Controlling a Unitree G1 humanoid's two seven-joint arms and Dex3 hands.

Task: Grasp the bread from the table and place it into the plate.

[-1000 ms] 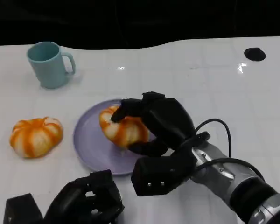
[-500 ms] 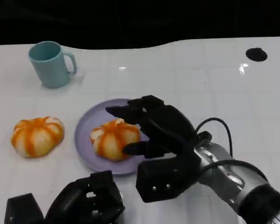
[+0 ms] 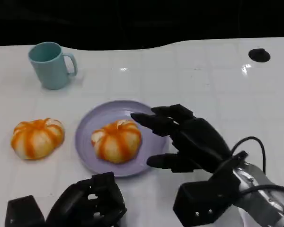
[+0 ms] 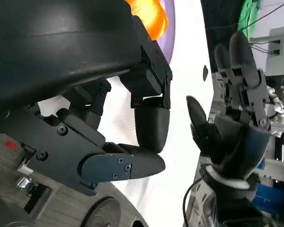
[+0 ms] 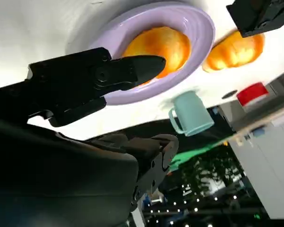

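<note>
No readable writing or brand marks anywhere. Glossy white tiled table (image 3: 203, 80) under me, dark room beyond far edge. Round lilac plate (image 3: 90, 125) at centre. My right hand (image 3: 189, 139) just beside plate's right rim, fingers spread, holding nothing. My left hand (image 3: 87, 203) at near edge, fingers curled in, nothing in them. Orange-and-white striped bread roll (image 3: 116, 140) lies on plate. Second matching roll (image 3: 36, 137) left of plate. Light blue mug (image 3: 49, 65) far left. Small black disc (image 3: 259, 55) far right.

White tiled table (image 3: 199, 80), glare spots; black dark backdrop beyond.
</note>
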